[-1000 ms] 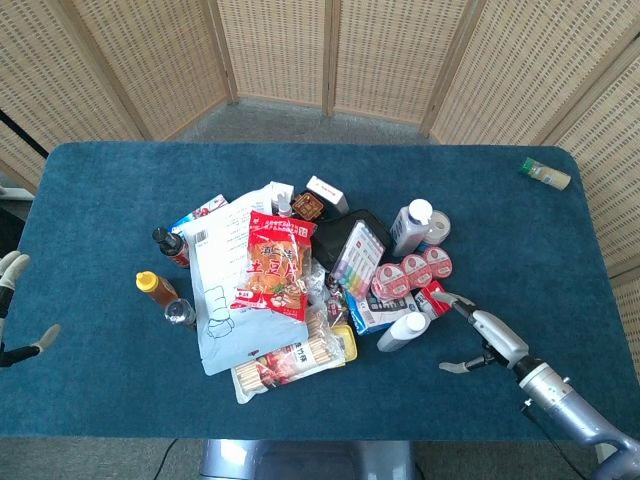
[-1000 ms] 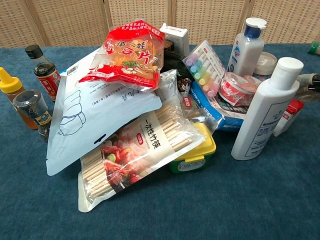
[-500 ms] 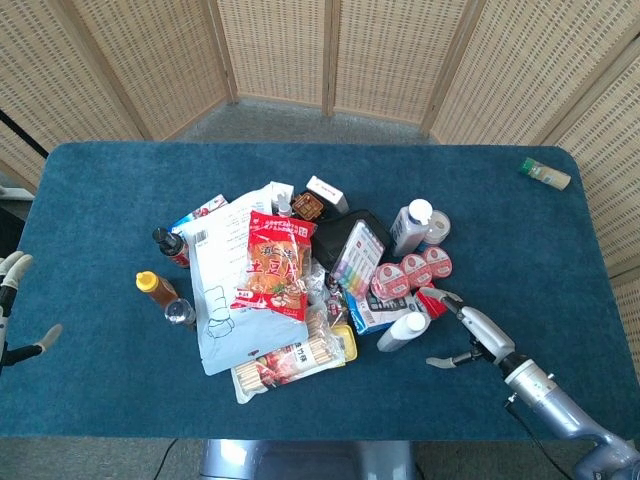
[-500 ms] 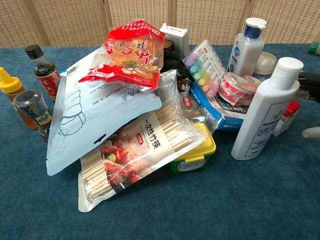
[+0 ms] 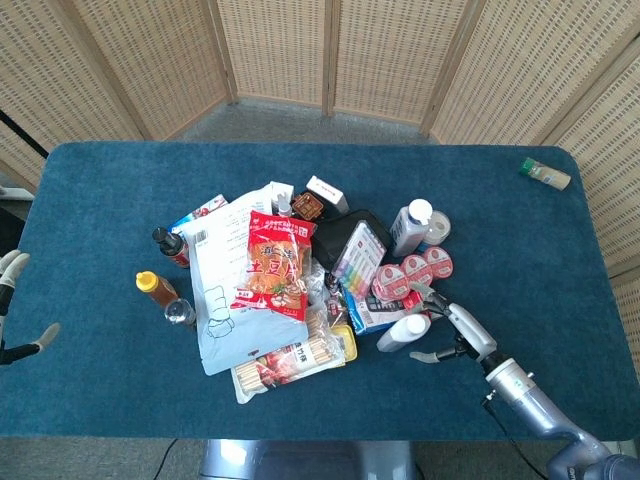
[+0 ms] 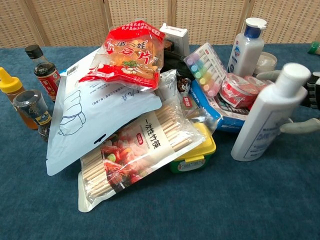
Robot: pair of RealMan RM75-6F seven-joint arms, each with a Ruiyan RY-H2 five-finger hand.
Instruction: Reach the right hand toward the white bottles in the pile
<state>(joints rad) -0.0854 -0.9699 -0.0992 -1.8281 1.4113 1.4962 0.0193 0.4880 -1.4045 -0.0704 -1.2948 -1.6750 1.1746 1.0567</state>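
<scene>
Right hand [image 5: 455, 332] seen at pile's 4 o'clock edge, fingers spread around near white bottle [image 6: 266, 115] (now tilted), nothing clasped. Second white bottle [image 5: 410, 226] upright at 2 o'clock. Left hand [image 5: 12, 305] spread, empty, at tabletop [image 5: 120, 180] 9 o'clock edge.

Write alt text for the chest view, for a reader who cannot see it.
The robot's right hand, fingers spread, reaches in from the right edge around a tall white bottle that is tilted at the edge of a pile on a blue table. The pile holds a red snack bag, a chopsticks pack and a second white bottle.
</scene>
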